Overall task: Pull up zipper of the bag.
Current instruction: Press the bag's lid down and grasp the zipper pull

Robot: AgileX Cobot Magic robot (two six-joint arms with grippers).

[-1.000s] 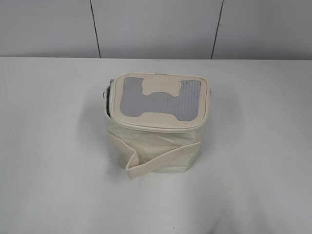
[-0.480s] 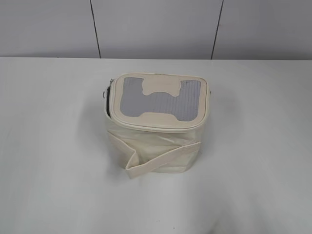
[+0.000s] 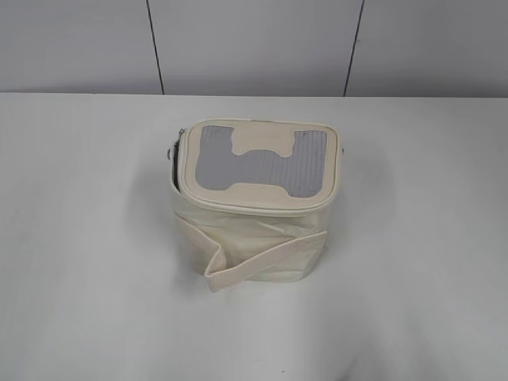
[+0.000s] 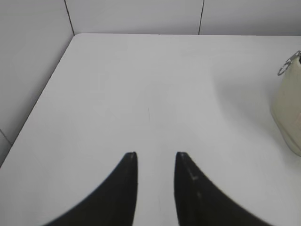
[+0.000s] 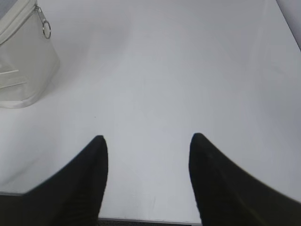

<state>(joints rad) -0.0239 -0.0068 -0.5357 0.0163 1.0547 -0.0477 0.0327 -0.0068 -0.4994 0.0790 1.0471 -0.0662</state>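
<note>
The cream bag [image 3: 254, 202] stands in the middle of the white table, its lid showing a grey H-shaped panel and a flat strap hanging across its front. The zipper [image 3: 262, 205] runs round the lid rim; the lid gapes at the left side. One silver ring pull shows in the left wrist view [image 4: 285, 68] and another in the right wrist view [image 5: 46, 29]. Neither arm shows in the exterior view. My left gripper [image 4: 156, 155] is open over bare table, left of the bag [image 4: 288, 108]. My right gripper [image 5: 148, 139] is open wide, right of the bag [image 5: 23, 61].
The white table [image 3: 87, 238] ends at a grey panelled wall [image 3: 254, 44] behind. The left wrist view shows the table's left edge [image 4: 40, 106] by a side wall. The right wrist view shows the table's front edge [image 5: 146, 220].
</note>
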